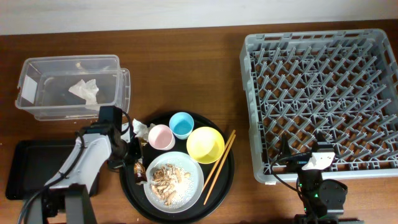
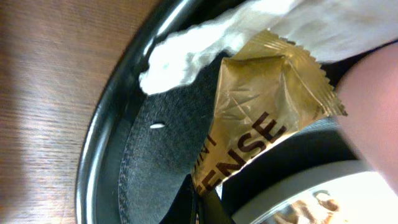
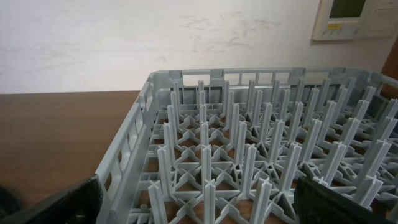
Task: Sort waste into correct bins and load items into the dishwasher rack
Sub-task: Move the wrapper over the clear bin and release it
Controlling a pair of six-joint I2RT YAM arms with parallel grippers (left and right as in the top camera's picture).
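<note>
Brown wooden table (image 1: 186, 68) carries everything shown. At its right stands the large square grey plastic dishwasher rack (image 1: 249, 93), a grid of upright pegs. The right gripper (image 3: 196, 193) hovers at the rack's near wall, its dark fingers (image 3: 62, 202) spread wide.

At centre we see the large round black tray (image 1: 219, 183). To the upper left lies the clear rectangular plastic box (image 1: 68, 60) with a white label, and inside it one piece of crumpled white paper (image 1: 85, 90). At lower left, the shallow black rectangular tray (image 1: 31, 168) is partly covered by the left arm.

On the round tray we note:
- The pale grey-white round plate (image 1: 191, 168) lies at the near side and bears beige-brown food scraps (image 1: 166, 177) with white crumbs.
- The yellow bowl (image 1: 205, 144) sits just beyond the plate, to the right.
- The small pink cup (image 1: 161, 137) and the small light-blue cup (image 1: 181, 125) stand just beside each other, left of the bowl.
- The pair of wooden chopsticks (image 1: 219, 159) slants along the bowl's right side.
- A second wad of white paper (image 1: 140, 129) rests at the left rim, beside the pink cup.
- The gold-brown wrapper (image 2: 261, 106) lies between the plate and the left rim.

The left gripper (image 2: 204, 202) is down at this wrapper, fingers drawn narrow and pinching its middle.
</note>
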